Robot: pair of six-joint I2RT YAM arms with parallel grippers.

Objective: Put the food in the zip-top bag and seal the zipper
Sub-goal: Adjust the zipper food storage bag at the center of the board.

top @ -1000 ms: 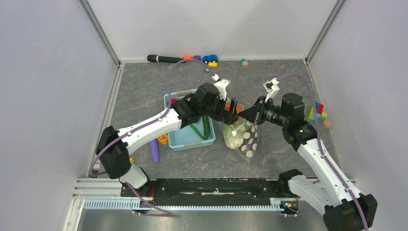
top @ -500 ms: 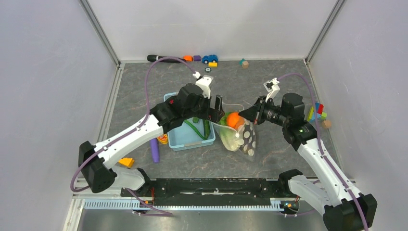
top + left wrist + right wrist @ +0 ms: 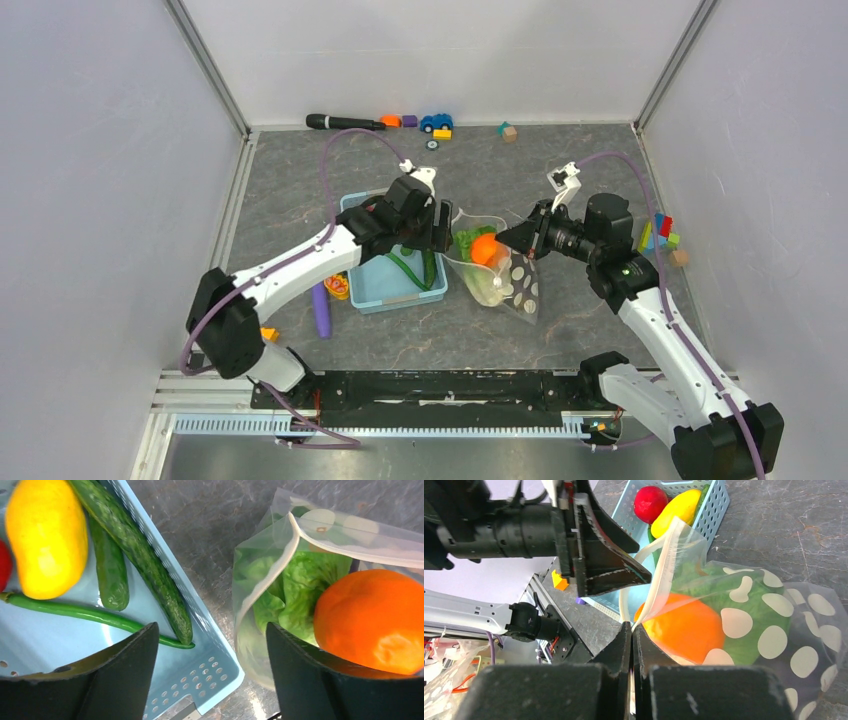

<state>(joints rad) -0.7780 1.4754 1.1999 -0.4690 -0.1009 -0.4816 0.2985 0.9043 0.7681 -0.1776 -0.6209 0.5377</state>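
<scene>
Two pieces of food, green lettuce [image 3: 295, 590] and an orange piece [image 3: 372, 620], lie inside the zip-top bag [image 3: 500, 280], which sits on the surface just beside the blue basket [image 3: 360, 205]. The right gripper [image 3: 632, 630] pinches the zipper [image 3: 654, 585] edge, holding the mouth up. The left gripper [image 3: 211, 632] hovers wide and empty between basket and bag. We judge loading under way; next comes handling of the bag's mouth.
</scene>
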